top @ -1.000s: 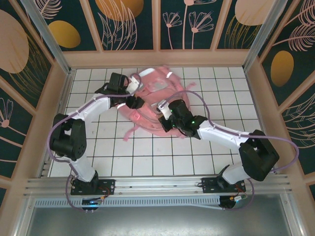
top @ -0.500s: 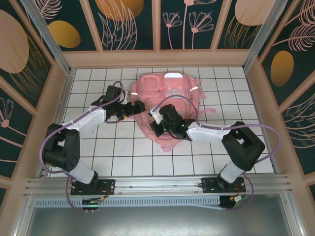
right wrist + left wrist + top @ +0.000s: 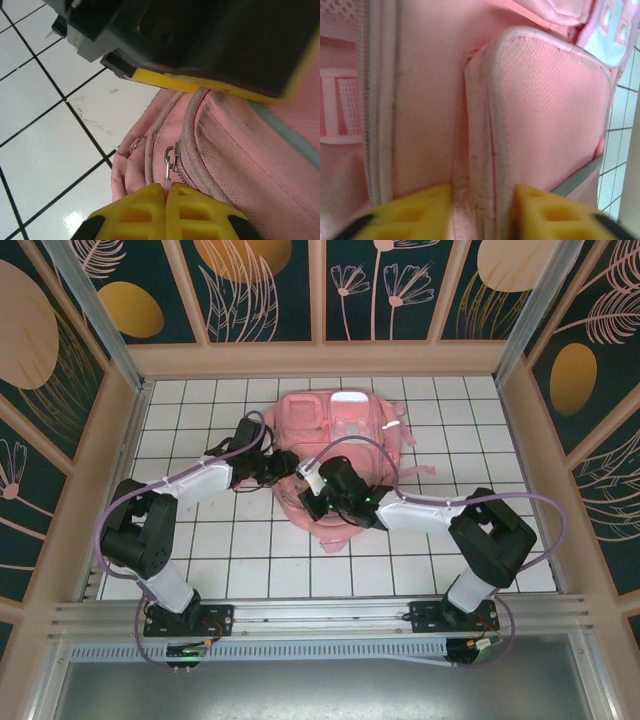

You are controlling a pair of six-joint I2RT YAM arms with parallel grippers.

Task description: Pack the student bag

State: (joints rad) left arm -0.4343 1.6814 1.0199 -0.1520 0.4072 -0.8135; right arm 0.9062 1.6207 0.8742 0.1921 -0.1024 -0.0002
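One student bag (image 3: 345,425), top view: lies flat on the tiled table (image 3: 200,540), toward 12 o'clock of centre.
Top view, left gripper (image 3: 284,466): at the bag's 9 o'clock edge.
Top view, right gripper (image 3: 308,502): at the bag's 7 o'clock corner.
Left wrist view, pincer: yellow fingers (image 3: 420,215) set narrow, closing on a piped pocket seam of the bag.
Right wrist view, pincer: fingers pressed together, holding the zipper pull (image 3: 170,165) at 12 o'clock of the tips.

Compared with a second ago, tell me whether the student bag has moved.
Yes: the student bag has shifted right across the grid lines of the table and settled flat.
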